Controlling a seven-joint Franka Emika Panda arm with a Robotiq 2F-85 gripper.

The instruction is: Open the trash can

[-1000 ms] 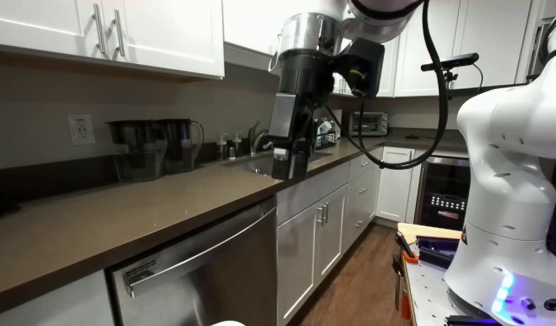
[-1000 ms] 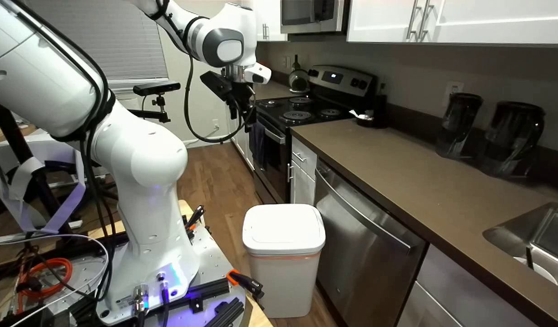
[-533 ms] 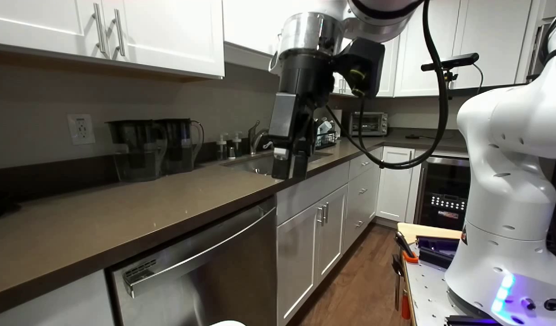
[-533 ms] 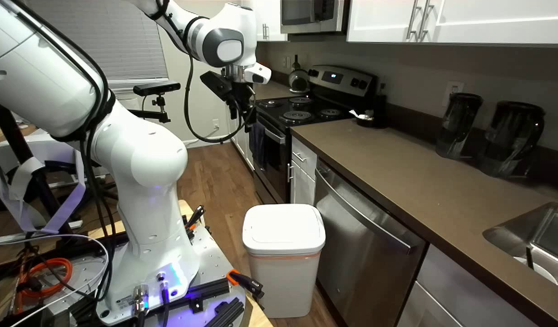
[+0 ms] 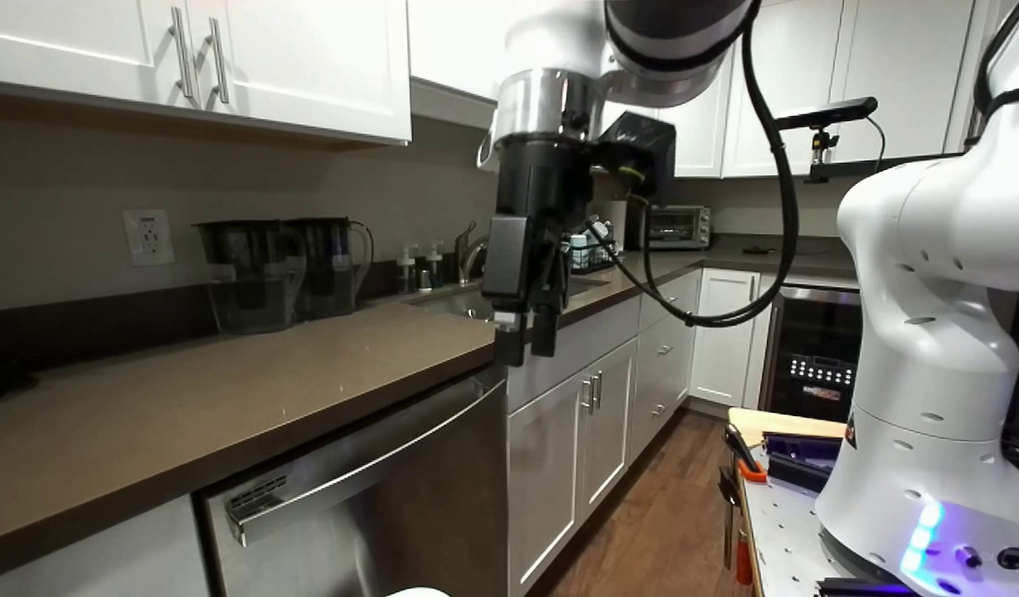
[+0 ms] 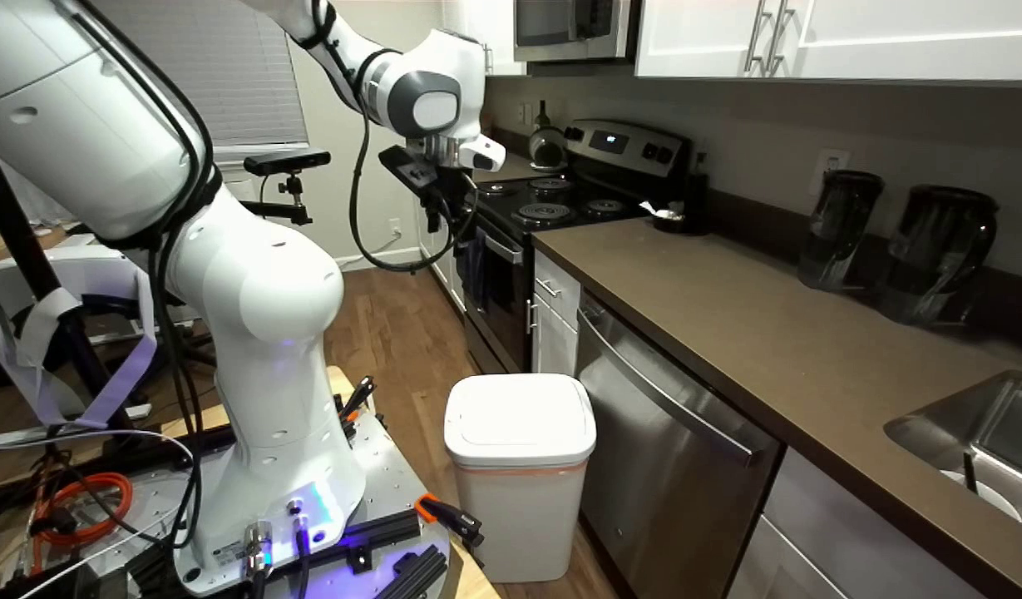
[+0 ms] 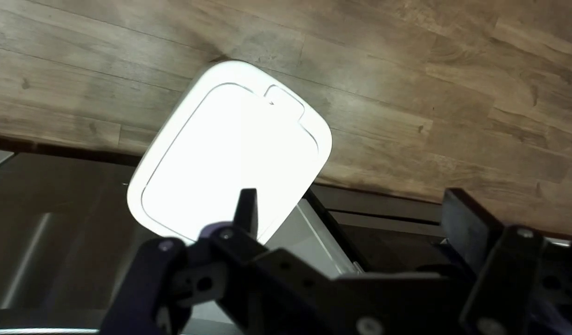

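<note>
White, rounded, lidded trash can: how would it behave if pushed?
The white lidded trash can will probably feel stiff: it looks like straight-sided plastic. Pushed high, it may tip, as it appears to narrow downward. It could slide; the brown wood-plank floor looks smooth.

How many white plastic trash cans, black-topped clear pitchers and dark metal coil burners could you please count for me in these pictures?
White plastic trash can: 1
Black-topped clear pitchers: 2
Dark metal coil burners: 4
Total: 7

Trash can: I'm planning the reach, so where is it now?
In an exterior view, the lidded white trash can stands on the floor, left of the stainless-steel dishwasher.
</note>
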